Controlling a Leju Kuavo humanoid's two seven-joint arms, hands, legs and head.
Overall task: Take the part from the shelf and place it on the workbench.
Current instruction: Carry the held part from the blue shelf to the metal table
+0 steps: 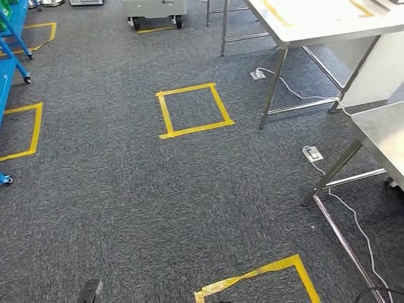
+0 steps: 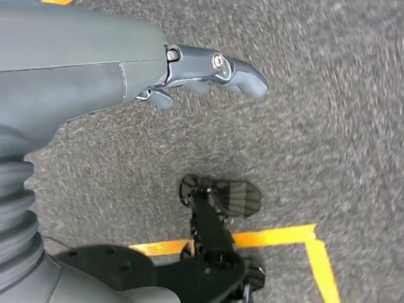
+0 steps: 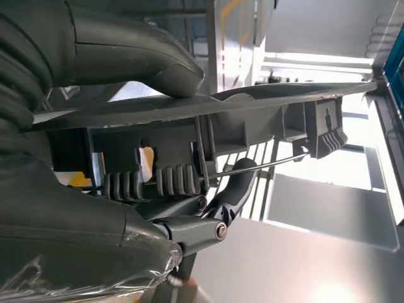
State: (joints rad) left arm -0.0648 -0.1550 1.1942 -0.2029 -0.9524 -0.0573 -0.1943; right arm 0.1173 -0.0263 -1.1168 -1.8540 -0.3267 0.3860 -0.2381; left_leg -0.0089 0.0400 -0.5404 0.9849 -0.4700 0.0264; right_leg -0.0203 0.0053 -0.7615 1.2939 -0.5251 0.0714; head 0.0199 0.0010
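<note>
**Right hand holds the grey part over the carpet**

Grey carpet (image 1: 119, 208) covers the floor, with yellow tape squares (image 1: 194, 110) stuck on it. Metal tables stand on the right side of the head view; the near steel surface (image 1: 386, 136) is at the right edge, and a white one (image 1: 324, 19) is farther back. White cables (image 1: 355, 221) run along the carpet under them. A blue shelf (image 1: 10, 44) shows at the left edge, well apart from the tables.

The left hand (image 2: 209, 66) hangs over the carpet. Its fingers are straight and hold nothing.

The right hand (image 3: 157, 183) is clamped on the part (image 3: 247, 120), a long flat grey plastic piece with ribs and a thin wire. The thick thumb (image 3: 157, 60) lies on one side of it and the darker fingers (image 3: 228, 202) curl around the other. The picture is turned and crowded, so the part's far end is hard to make out.
</note>
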